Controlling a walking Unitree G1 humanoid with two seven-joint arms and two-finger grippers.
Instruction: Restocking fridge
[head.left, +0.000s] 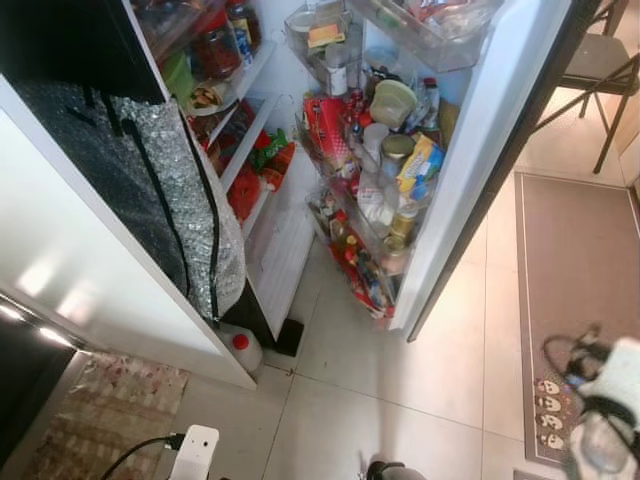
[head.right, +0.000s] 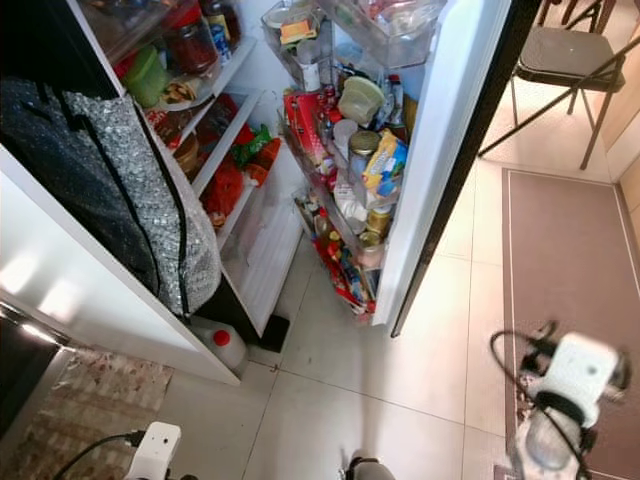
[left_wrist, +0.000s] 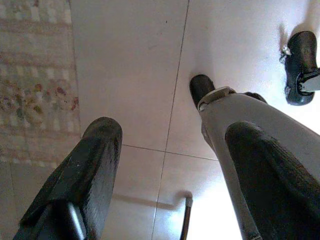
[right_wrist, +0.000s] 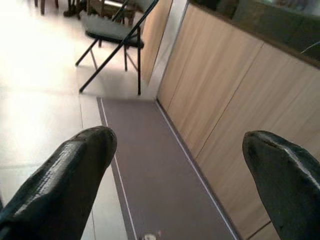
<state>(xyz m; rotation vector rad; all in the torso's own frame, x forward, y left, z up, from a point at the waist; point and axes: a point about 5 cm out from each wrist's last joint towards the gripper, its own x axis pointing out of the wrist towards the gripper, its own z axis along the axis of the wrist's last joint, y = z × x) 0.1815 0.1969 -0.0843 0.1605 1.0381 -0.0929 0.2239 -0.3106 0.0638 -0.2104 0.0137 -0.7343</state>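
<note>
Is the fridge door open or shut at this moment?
Open. The fridge door is swung wide, so its packed door racks and the inner shelves show.

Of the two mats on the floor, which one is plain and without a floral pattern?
The plain one is the grey-brown mat on the robot's right, beyond the open fridge door. The other mat, on the left before the dark cabinet, has a faded floral pattern.

My left pincer (left_wrist: 170, 170) has matt black fingers with a faintly rough skin, spread wide over glossy pale floor tiles (left_wrist: 130, 75), with a woven patterned rug (left_wrist: 35, 80) off to one side. Beyond my right pincer (right_wrist: 185, 175), whose smooth black fingers are slightly shiny, lie a matt grey-brown mat (right_wrist: 150, 165) and light wood-grain cabinet fronts (right_wrist: 230, 100). Well ahead of both, the open fridge (head.left: 290, 250) shows glossy white plastic, clear plastic door shelves (head.left: 440, 40) and a crinkled silvery foil bag (head.left: 170, 190).
</note>
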